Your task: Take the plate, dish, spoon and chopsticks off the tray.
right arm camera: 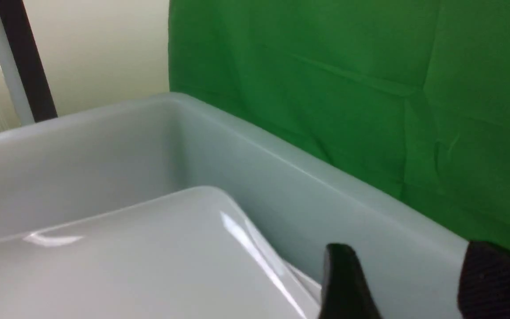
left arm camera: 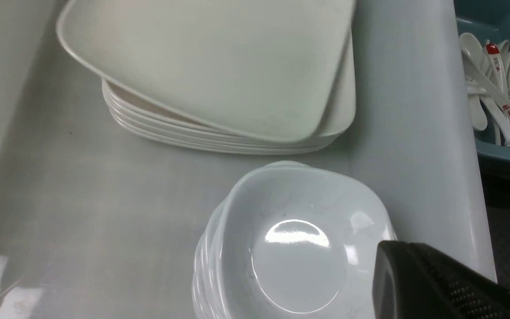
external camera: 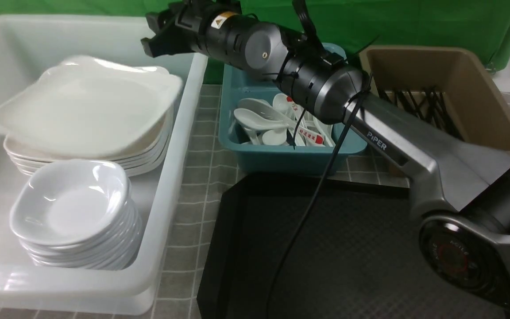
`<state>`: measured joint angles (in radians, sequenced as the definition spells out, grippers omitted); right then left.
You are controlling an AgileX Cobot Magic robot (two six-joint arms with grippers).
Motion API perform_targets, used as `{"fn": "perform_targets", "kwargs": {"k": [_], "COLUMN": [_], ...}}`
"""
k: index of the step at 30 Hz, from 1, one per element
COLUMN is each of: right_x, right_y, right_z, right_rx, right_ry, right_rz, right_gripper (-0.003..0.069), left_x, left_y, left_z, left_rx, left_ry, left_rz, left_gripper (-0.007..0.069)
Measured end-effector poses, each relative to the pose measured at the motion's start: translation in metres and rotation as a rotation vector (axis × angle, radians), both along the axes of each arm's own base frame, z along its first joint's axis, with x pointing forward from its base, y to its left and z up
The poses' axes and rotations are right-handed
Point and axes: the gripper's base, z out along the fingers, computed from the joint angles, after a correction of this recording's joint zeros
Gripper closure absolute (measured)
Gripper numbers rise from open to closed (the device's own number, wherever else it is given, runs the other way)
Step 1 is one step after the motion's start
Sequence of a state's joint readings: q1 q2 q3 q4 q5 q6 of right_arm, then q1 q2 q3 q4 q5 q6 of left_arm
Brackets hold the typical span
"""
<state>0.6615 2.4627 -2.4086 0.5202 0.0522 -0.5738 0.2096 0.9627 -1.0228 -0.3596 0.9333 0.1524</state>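
I see a grey checked tablecloth (external camera: 202, 177). On it sit a white plastic bin (external camera: 184, 133), teal bin (external camera: 290, 161), brown bin (external camera: 481, 88) and black rectangular tray (external camera: 348, 248).

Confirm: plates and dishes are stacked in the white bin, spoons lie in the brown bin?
No. The front view shows the spoons in the teal bin, not the brown bin. Plates and dishes are stacked in the white bin.

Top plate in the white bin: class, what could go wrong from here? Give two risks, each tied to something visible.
1. The top plate lies skewed on its stack; the open right gripper, close beside its corner, could nudge it when pulling back.
2. The right arm's cable hangs across the spoon bin and the tray; it might snag a rim.
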Motion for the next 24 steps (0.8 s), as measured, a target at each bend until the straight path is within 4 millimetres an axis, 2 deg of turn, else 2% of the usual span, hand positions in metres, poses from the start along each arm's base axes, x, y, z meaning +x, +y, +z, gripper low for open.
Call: {"fn": "perform_targets", "kwargs": {"k": [5,9,10,11,15,16,18,23,24], "right_x": [-0.002,-0.019,-0.025,-0.03,-0.051,-0.061,-0.071,-0.091,-0.092], "right_y": [0.0,-0.006,-0.012,-0.017,-0.054,-0.073,-0.102,-0.165,-0.167], "right_z": [-0.001,0.017,0.031,0.04,0.088,0.108,0.13,0.16,0.162], "right_rx": [-0.024,-0.134,-0.155,-0.172,-0.24,-0.272,-0.326,-0.438,-0.435], "right_ry": [0.013,0.112,0.138,0.167,0.261,0.302,0.348,0.467,0.467], "right_rz": [0.018,0.121,0.141,0.156,0.141,0.112,0.05,-0.08,-0.084], "right_gripper": [0.0296,0.0496,0.0558,0.0581,0.0627,0.063,0.0631,0.0631,0.0631], "left_x": [0.0,0.0,0.001,0.001,0.009,0.015,0.031,0.087,0.09], "left_y": [0.0,0.0,0.0,0.0,0.003,0.006,0.014,0.047,0.048], "left_z": [0.0,0.0,0.0,0.0,-0.001,-0.001,-0.003,-0.006,-0.006], "left_rx": [0.0,0.001,0.001,0.002,0.008,0.009,0.016,0.009,0.008], "left_ry": [0.0,0.0,-0.003,-0.006,-0.006,0.004,0.038,0.136,0.137], "left_rz": [-0.001,-0.001,0.001,0.002,0.015,0.026,0.05,0.13,0.132], "left_gripper": [0.0622,0.0622,0.0622,0.0622,0.0622,0.0622,0.0622,0.0622,0.0622]}}
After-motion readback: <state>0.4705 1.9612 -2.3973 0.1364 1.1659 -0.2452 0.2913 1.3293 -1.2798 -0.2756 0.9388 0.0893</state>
